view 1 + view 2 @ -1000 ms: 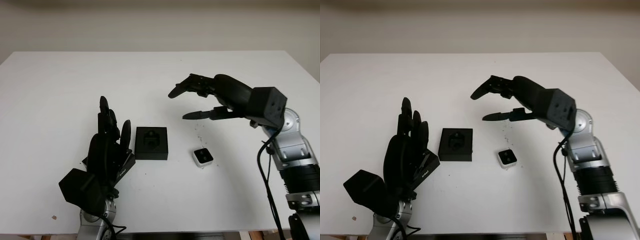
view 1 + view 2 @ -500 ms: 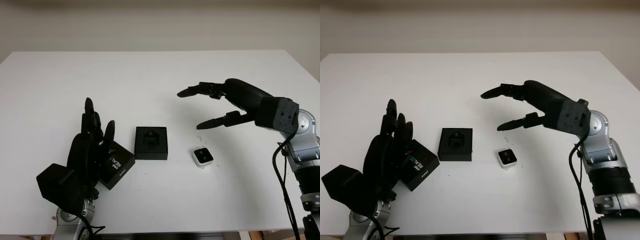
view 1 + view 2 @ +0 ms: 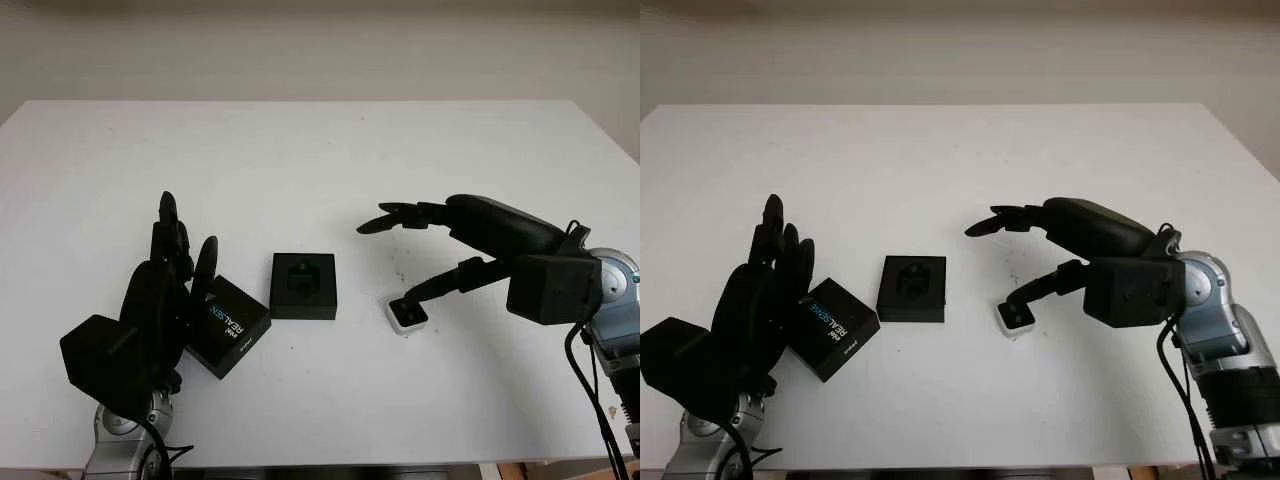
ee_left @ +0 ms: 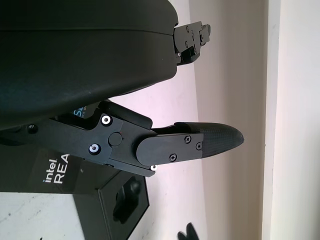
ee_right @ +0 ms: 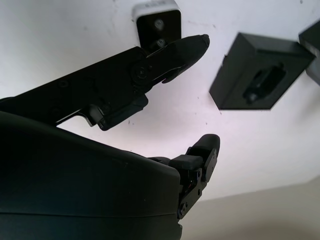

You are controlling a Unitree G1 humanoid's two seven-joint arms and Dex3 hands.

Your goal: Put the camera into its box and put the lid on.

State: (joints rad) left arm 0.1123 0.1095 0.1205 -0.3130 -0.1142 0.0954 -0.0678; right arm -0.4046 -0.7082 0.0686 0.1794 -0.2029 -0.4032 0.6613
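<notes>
The small white camera (image 3: 406, 315) with a black face lies on the table, right of centre. The open black box (image 3: 303, 286), with a shaped insert, sits to its left. The black lid (image 3: 228, 325), printed REALSENSE, lies left of the box. My right hand (image 3: 385, 262) is open and low over the camera, its thumb tip at the camera's far edge and its other fingers stretched above, toward the box. In the right wrist view the camera (image 5: 157, 20) sits just past the thumb, with the box (image 5: 260, 80) beside it. My left hand (image 3: 180, 262) is open, upright against the lid's left side.
The white table (image 3: 320, 160) extends far behind the objects to a pale wall. Its front edge runs close to both forearms. A few dark specks mark the surface near the camera.
My right hand has dropped and pulled back, bringing its thumb down to the camera. My left hand has slid left, uncovering the lid it was hiding.
</notes>
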